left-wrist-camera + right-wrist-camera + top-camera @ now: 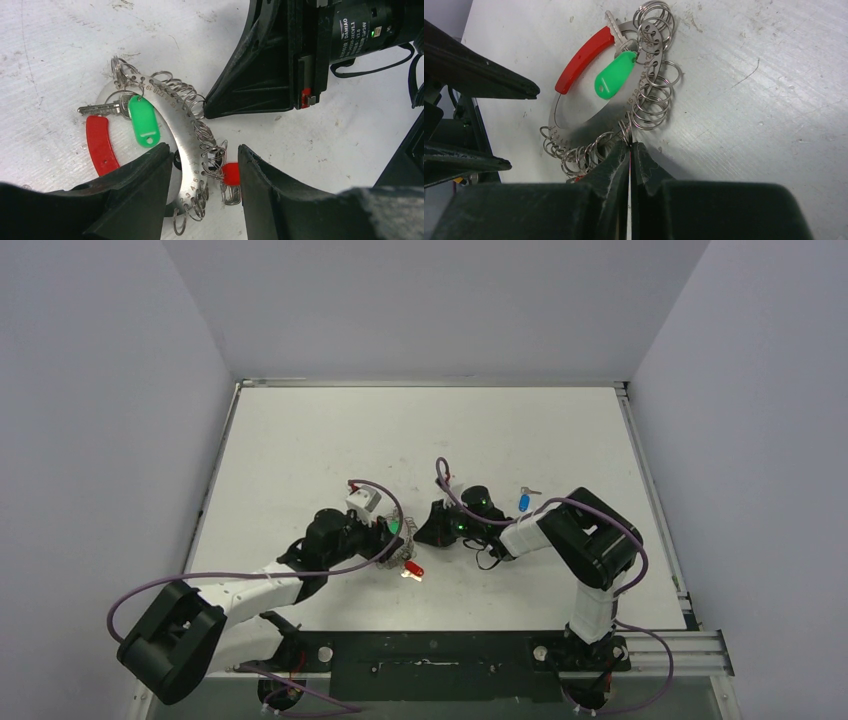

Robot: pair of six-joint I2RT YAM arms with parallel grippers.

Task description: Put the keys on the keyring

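Saw white, scuffed tabletop (300, 440). Found left arm (240, 590) and right arm (590, 540) both reaching in toward the middle, tips nearly meeting.

Found left gripper (205, 172) low over the tabletop, jaws spread, straddling the lower end of the keyring (172, 117). Couldn't tell whether either finger touched it.

Found right gripper (629, 147) facing it from the other side, jaws pressed together, pinching one small wire loop on the keyring's outer edge.

Saw keyring lying flat on the tabletop between the two grippers, a little left of centre. Made out a curved, numbered metal band fringed with small wire loops, with a red curved section (100, 145) closing the arc.

Spotted green key (143, 120) lying inside the keyring's arc, its metal end up against the loop cluster where band meets red section. Looked hooked onto a loop there; couldn't confirm.

Spotted blue key (524, 502) loose on the tabletop just beyond the right arm's wrist, well apart from the keyring.

Noted red-headed key (230, 175) just beside the band's lower end, close against one finger of the left gripper.
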